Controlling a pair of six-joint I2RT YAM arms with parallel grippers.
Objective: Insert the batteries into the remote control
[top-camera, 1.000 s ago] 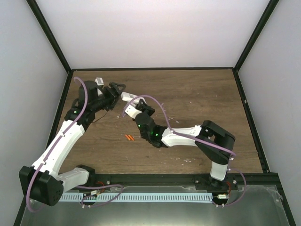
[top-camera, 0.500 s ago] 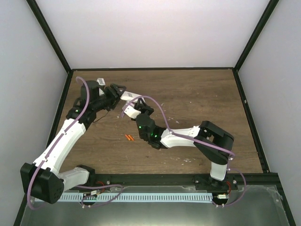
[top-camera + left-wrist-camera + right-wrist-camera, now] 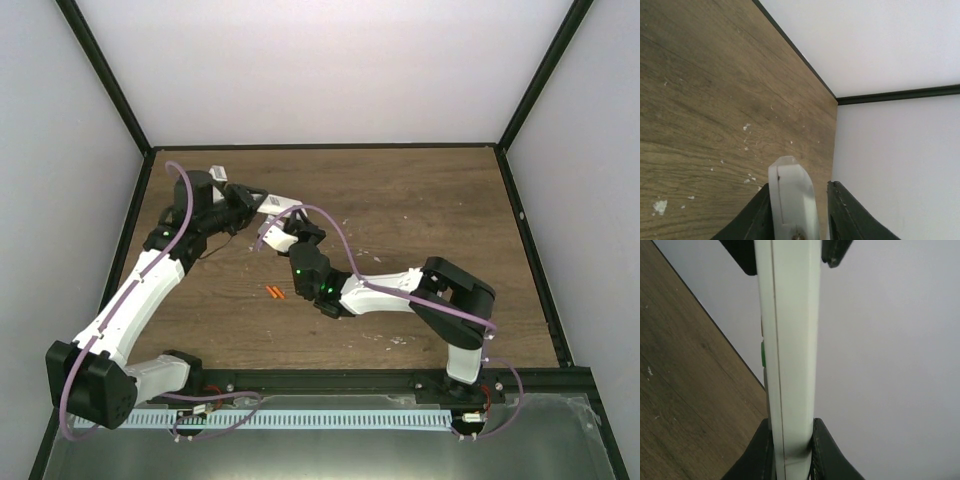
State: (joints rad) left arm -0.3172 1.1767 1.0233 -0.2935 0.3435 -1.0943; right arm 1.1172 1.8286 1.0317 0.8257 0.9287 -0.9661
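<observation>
Wood-grain worktop (image 3: 430,230) under both arms, and all the action is at the back left. The white remote control (image 3: 278,206) is strung between the two arms there, and it looks clear of the wood.

The right fingers (image 3: 760,452) are clenched on one end. From the right wrist, the remote control (image 3: 790,340) shows edge-on, a long pale slab running straight up from between the two black tips, with a small green patch on its left edge. At the top of that same view the left fingers (image 3: 740,252) sit either side of the far end.

Over to the left wrist: the rounded white end of the remote control (image 3: 790,195) pokes out between the black tips. One of the left fingers (image 3: 757,217) is hard against it, and a sliver of wall shows beside the other. Pinching or only straddling? Cannot tell.

The batteries (image 3: 274,292), two little orange-red ones, lie side by side on the wood. They are well apart from the remote control, just left of the right arm's forearm. Pale crumbs (image 3: 660,206) are scattered over the boards.
</observation>
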